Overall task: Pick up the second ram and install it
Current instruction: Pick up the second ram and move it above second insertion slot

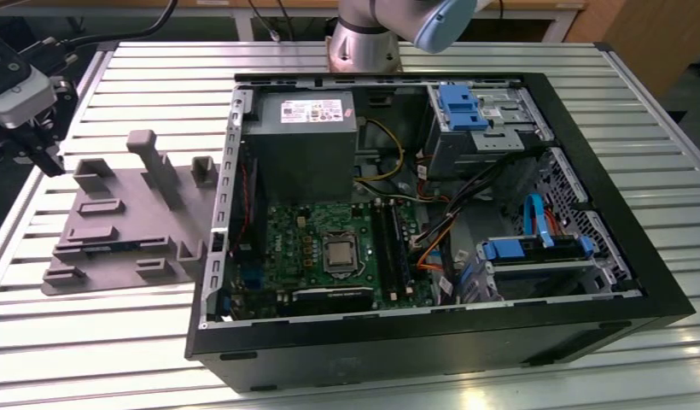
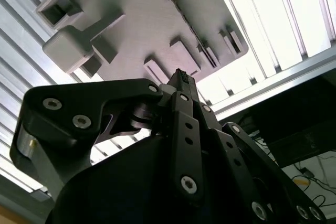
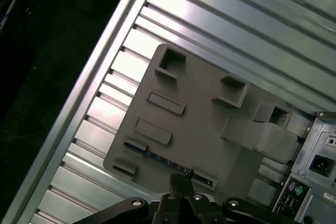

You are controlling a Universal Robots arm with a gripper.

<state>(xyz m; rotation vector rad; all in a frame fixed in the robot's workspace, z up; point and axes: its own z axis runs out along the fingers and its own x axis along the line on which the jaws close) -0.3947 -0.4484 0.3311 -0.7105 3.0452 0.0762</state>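
The second ram (image 3: 157, 157) is a thin dark stick with a bluish patch. It lies in a slot of the grey fixture plate (image 3: 199, 114), near one edge. In the exterior view the ram (image 1: 108, 248) shows as a dark strip on that plate (image 1: 122, 226). My gripper (image 1: 45, 158) hangs above the table at the exterior view's left, higher than the plate and just off its far corner. In both wrist views the fingers (image 3: 181, 176) (image 2: 181, 80) are pressed together with nothing between them, well above the ram.
An open black computer case (image 1: 441, 333) lies at the exterior view's right of the plate, with a green motherboard (image 1: 316, 256) and its long black slots (image 1: 390, 248). The plate carries several raised grey blocks and posts (image 1: 156, 162). The ribbed metal table (image 1: 122, 325) ends close to my gripper, at the exterior view's left.
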